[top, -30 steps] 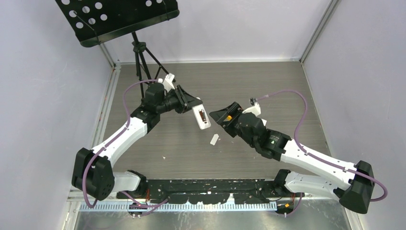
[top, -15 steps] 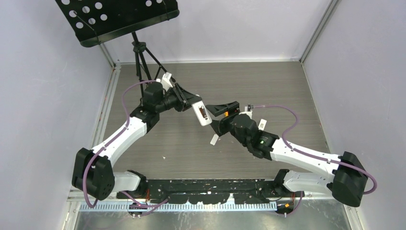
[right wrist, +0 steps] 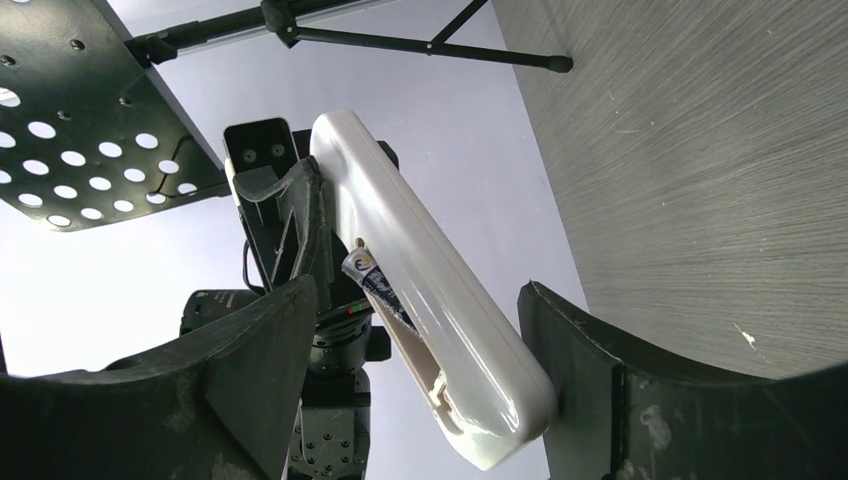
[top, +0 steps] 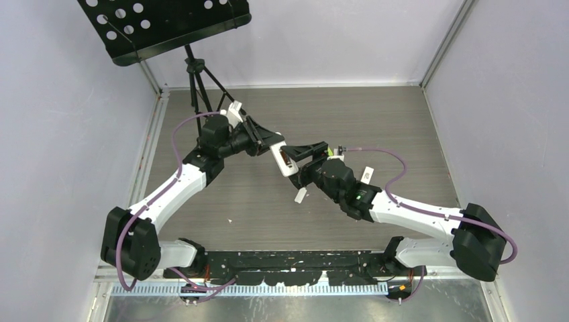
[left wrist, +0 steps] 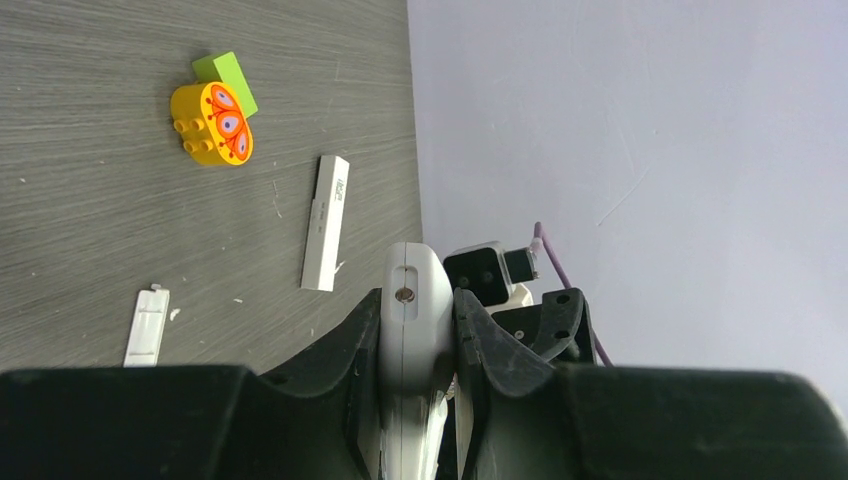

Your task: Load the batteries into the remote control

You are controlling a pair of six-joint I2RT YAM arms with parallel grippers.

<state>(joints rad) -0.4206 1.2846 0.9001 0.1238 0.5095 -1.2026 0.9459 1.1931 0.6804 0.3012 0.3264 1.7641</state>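
Remote control point(top: 286, 161) hangs in the air above the middle of the table point(top: 402, 121), battery bay open, clamped by its upper part in my left pincer point(top: 274, 146). One battery point(right wrist: 378, 283) lies in the bay at a slant, one end raised out of the slot, so I judge the step in hand to be seating it. No other battery is in view. My right pincer point(top: 302, 163) has its jaws wide apart, one on each side of the remote's free end, holding nothing; whether either finger touches the casing I cannot tell. Next move, as I judge it: bring one right fingertip onto the raised end and press it flat without pushing the remote out of the left grip. The left fingers sit just beside the bay and leave little room. On the table: battery cover point(top: 300, 195) just on the near side of the remote, wanted afterwards; a slim white bar point(left wrist: 326, 222), perhaps a second remote; an orange-yellow toy point(left wrist: 212, 122) touching a lime-green block point(left wrist: 228, 78). Music stand point(top: 164, 23) at far left, well apart.
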